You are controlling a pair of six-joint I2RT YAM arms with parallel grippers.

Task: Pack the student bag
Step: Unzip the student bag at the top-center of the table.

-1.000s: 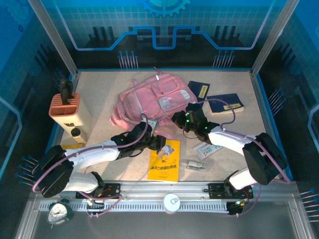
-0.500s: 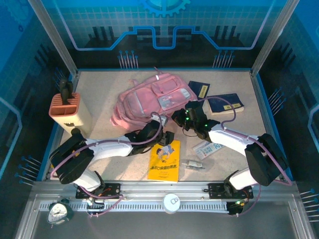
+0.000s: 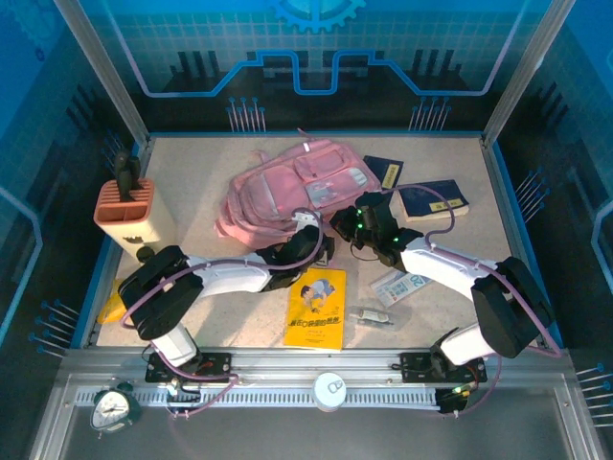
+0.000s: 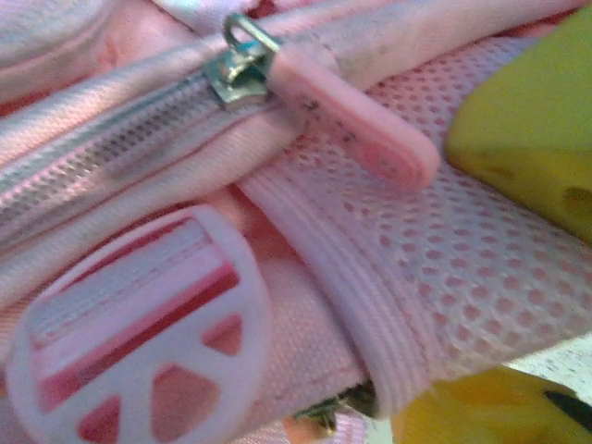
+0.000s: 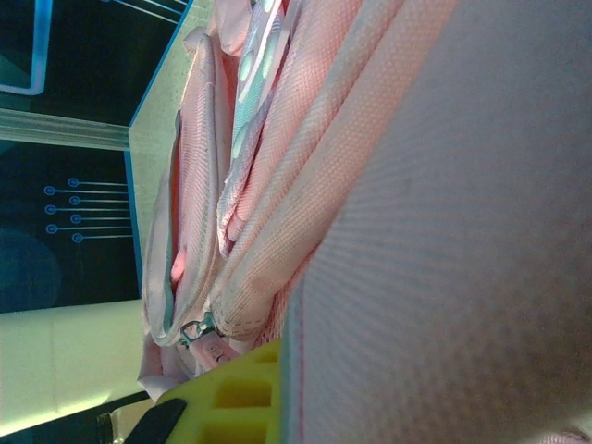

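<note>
Left gripper tips: from above, the left gripper (image 3: 318, 251) is a dark shape at the bag's near edge, and its jaws are not readable there.
Left gripper state: in the wrist view two yellow fingers (image 4: 527, 120) stand apart with a pink mesh panel (image 4: 462, 268) between them. I cannot tell whether they clamp it or only flank it.
Right gripper tips: the right gripper (image 3: 342, 228) has its front end against the bag's near right side, hidden under its own wrist.
Right gripper state: the fingers are pressed together. Whether cloth is caught between them cannot be made out.
Right wrist blur: a large out-of-focus grey-pink surface covers the right half. One yellow finger (image 5: 242, 388) is cut off at the bottom edge.
Bag place: the bag (image 3: 287, 187) lies flat on the table, just ahead of both grippers and touching or nearly touching each.
Bag look: soft pink fabric with front pockets facing up and a pale panel on one pocket.
Bag close-up, left: a metal zip slider with a pink rubber pull (image 4: 356, 129) sits ahead of the fingers. A round pink plastic strap buckle sits beside it, partly cut off.
Bag close-up, right: woven pink folds and a small metal slider (image 5: 199, 333) lie just beyond the finger.
</note>
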